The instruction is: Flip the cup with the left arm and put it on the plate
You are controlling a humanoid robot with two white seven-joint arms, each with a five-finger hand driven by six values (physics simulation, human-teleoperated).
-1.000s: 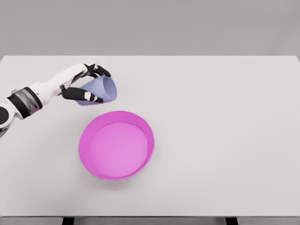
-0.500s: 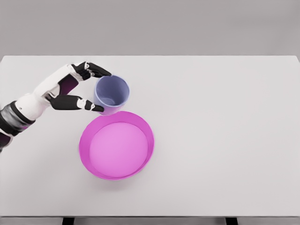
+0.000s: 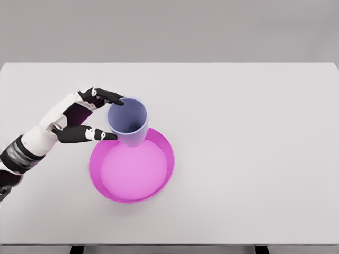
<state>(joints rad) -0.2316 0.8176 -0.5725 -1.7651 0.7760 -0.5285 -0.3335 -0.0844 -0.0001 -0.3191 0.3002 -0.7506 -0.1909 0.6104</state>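
A pale blue cup (image 3: 128, 122) is held upright, mouth up, over the far left rim of the magenta plate (image 3: 159, 182). My left hand (image 3: 108, 117) is shut on the cup from its left side, with black fingertips (image 3: 114, 100) at its far edge and the thumb at its near side. The white forearm runs down to the lower left edge. The cup's base covers a bit of the plate's rim. Whether the cup touches the plate I cannot tell. The right arm is out of sight.
The white table (image 3: 254, 137) spans the whole view, with its far edge near the top and its front edge at the bottom. Nothing else stands on it.
The cup has turned from lying sideways to mouth-up. My left hand has carried it toward me and slightly right, from the bare table to over the plate's far rim.
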